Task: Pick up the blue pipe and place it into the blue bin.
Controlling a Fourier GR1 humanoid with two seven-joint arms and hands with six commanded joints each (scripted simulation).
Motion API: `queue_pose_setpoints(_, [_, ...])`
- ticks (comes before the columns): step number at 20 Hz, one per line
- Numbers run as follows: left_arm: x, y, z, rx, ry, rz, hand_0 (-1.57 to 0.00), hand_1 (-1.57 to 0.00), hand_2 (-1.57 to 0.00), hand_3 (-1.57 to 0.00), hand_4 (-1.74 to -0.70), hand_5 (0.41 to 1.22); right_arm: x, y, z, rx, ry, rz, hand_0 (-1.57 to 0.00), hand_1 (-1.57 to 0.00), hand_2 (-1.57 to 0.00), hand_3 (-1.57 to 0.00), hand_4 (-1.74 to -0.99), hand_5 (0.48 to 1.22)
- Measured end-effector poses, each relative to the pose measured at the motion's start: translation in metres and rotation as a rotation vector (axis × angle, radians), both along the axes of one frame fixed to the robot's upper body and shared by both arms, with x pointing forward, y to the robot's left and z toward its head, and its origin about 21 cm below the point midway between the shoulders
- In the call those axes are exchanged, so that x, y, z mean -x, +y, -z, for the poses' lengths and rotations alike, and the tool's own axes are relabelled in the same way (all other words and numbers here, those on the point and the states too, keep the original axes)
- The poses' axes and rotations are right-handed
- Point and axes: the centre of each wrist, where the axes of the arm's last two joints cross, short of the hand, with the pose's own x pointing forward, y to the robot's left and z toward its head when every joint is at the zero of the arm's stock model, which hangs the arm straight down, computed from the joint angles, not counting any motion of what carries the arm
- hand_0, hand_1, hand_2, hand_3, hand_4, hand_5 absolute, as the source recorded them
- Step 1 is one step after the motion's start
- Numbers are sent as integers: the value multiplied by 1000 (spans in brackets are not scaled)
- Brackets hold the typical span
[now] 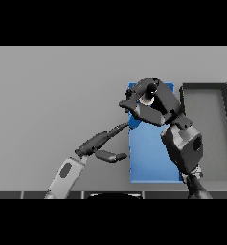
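Observation:
The blue bin (153, 158) lies on the grey table right of centre. My right hand (155, 107) hovers over the bin's far left corner with its fingers curled. A dark blue end of the blue pipe (134, 124) sticks out below the hand, over the bin's left rim; a pale round end shows at the top of the fist. The rest of the pipe is hidden inside the hand. My left hand (98, 142) is stretched out low over the table left of the bin, fingers straight, their tips close to the pipe's lower end.
A dark grey bin (206, 129) stands right beside the blue bin, against its right wall. My right forearm crosses the blue bin's right half. Bare grey table spreads to the left and behind.

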Motion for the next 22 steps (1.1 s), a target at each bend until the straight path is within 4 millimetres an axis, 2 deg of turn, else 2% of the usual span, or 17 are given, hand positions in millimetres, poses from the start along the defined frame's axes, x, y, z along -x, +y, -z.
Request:
queue_pose_setpoints(1, [1, 2, 2, -3, -2, 4, 0, 0, 0, 0, -904, 487, -5, -10, -10, -21, 3, 66, -1571, -1571, -1571, -1571, -1497, 1221])
queue_pose_setpoints(3, [1, 1, -3, 2, -14, -5, 0, 0, 0, 0, -891, 486, -15, -28, -12, -31, 42, 181, -1571, -1571, -1571, -1571, -1498, 1221])
queue_pose_setpoints(6, [-4, 1, -7, -4, -4, -13, 1, 1, 1, 1, -887, 483, -27, -61, 1, -16, 111, 317, -1571, -1571, -1571, -1571, -1498, 1221])
queue_pose_setpoints(8, [-2, 3, -4, -3, -6, -8, 1, 1, 1, 1, -883, 481, -34, -83, 19, -18, 190, 394, -1571, -1571, -1571, -1571, -1498, 1221])
queue_pose_setpoints(12, [-4, 6, -1, -8, -2, -14, 1, 1, 1, 1, -877, 483, -36, -116, 80, -16, 403, 540, -1571, -1571, -1571, -1571, -1499, 1221])
queue_pose_setpoints(13, [-5, 10, -1, -3, -16, -15, 1, 1, 1, 1, -873, 483, -33, -120, 97, -8, 461, 570, -1571, -1571, -1571, -1571, -1499, 1221])
queue_pose_setpoints(19, [-3, 3, -2, -7, -8, -11, 1, 1, 1, 1, -877, 479, -9, -128, 166, 5, 748, 708, -1571, -1571, -1571, -1571, -1499, 1221])
queue_pose_setpoints(20, [0, 0, -2, -3, -7, 0, 1, 1, 1, 1, -879, 477, -8, -130, 172, 19, 784, 729, -1571, -1571, -1571, -1281, -1547, 1221])
queue_pose_setpoints(21, [2, 6, 0, -7, -7, -4, 1, 1, 1, 1, -880, 475, -3, -132, 181, 40, 838, 747, -1571, -1571, -1571, -1025, -1586, 1221])
queue_pose_setpoints(22, [1, 4, -1, -11, -6, -9, 1, 1, 1, 1, -881, 476, -1, -135, 184, 65, 856, 759, -1571, -1571, -1571, -820, -1617, 1221])
